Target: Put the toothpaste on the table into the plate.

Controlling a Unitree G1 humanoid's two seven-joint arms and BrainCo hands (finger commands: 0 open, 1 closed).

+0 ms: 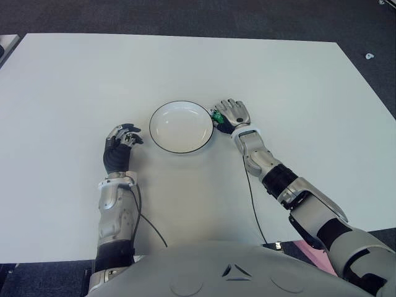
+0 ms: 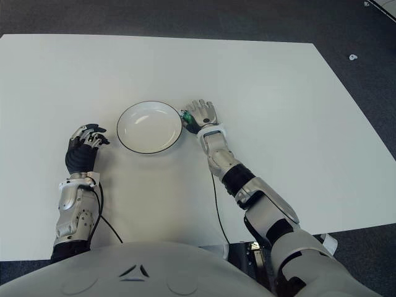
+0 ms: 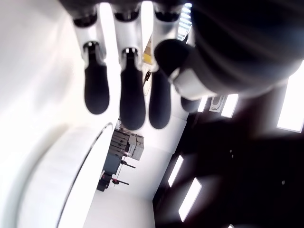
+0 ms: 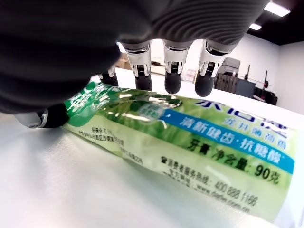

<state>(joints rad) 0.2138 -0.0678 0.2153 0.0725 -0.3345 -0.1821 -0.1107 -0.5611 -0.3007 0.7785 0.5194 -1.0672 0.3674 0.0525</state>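
The one toothpaste tube lies flat on the white surface, just beside the right rim of the single plate, under my right robot hand. My fingers hang spread over the tube, tips apart from it as far as I can see, so nothing is gripped yet. I judge the tube light, soft and glossy, likely to slip or buckle; I would pinch it across its middle, thumb on one long edge. My left robot hand, fingers loosely curled and holding nothing, shows left of the plate.
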